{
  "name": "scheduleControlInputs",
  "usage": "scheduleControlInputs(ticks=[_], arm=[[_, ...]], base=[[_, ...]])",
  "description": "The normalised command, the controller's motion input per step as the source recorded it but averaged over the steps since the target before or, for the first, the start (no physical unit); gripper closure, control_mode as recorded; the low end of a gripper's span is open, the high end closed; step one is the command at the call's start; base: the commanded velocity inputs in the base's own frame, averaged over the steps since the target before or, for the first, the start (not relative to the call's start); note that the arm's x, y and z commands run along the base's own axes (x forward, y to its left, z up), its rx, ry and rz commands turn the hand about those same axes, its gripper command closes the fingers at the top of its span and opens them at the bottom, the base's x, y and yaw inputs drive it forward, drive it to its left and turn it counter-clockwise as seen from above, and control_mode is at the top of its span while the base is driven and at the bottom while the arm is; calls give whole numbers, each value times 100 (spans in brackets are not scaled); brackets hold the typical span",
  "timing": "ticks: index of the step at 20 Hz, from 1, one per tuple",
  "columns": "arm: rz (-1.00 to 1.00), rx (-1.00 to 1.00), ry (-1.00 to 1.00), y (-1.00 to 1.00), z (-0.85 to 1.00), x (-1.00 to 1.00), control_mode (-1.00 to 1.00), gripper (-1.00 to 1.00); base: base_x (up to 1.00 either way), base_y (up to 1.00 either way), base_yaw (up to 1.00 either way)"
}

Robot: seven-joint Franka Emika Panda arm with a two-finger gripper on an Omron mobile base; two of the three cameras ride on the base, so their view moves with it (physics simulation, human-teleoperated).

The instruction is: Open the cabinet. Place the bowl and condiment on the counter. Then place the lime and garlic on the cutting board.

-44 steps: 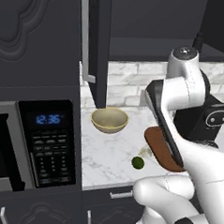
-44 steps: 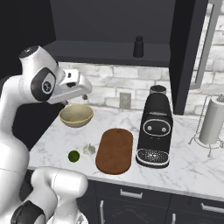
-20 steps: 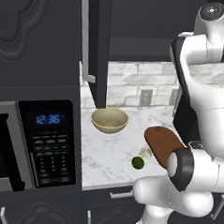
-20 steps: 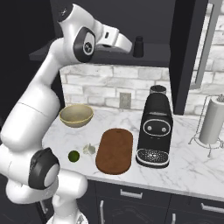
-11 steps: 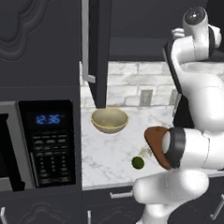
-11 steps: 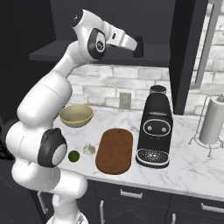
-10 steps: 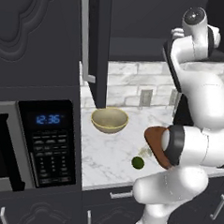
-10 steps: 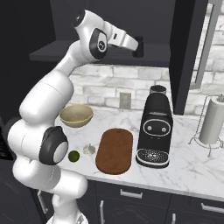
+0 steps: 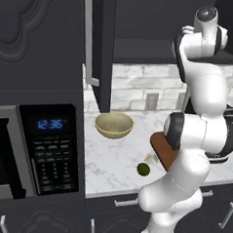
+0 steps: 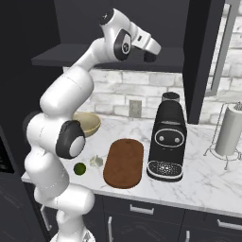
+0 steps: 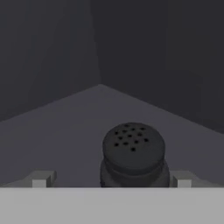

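Note:
The cabinet stands open, its door (image 9: 102,44) swung out over the counter (image 9: 111,159). My gripper (image 10: 151,53) is up on the cabinet shelf (image 10: 66,56). In the hand view the condiment (image 11: 133,154), a black bottle with a perforated cap, stands upright between my open fingertips (image 11: 42,179), and the gap on each side is plain. The beige bowl (image 9: 114,124) sits on the counter. Beside the lime (image 10: 80,168) lies the garlic (image 10: 96,161), both just left of the brown cutting board (image 10: 124,162).
A black coffee machine (image 10: 166,142) stands right of the board, with a paper towel roll (image 10: 230,136) further right. The second cabinet door (image 10: 202,56) hangs open above the machine. A microwave (image 9: 43,148) is built in at the left.
The arm has swung up from above the counter into the cabinet. Over the last half second the gripper has closed in on the condiment. The jaws have stayed open.

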Motion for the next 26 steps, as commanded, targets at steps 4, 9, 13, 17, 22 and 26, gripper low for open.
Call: scheduleControlInputs(ticks=[4, 9, 13, 17, 22, 26], arm=[[0, 2, 0, -7, -2, 45, -100, -100], [1, 0, 0, 0, -2, 24, -100, -100], [3, 0, -2, 0, -5, 0, -100, 100], [4, 0, -6, 0, -4, -9, -100, 100], [8, 0, -17, 0, -7, -75, -100, 100], [13, 2, -28, 6, -20, -100, -100, 100]], base=[[0, 0, 0], [0, 0, 0], [0, 0, 0], [0, 0, 0], [0, 0, 0], [0, 0, 0]])
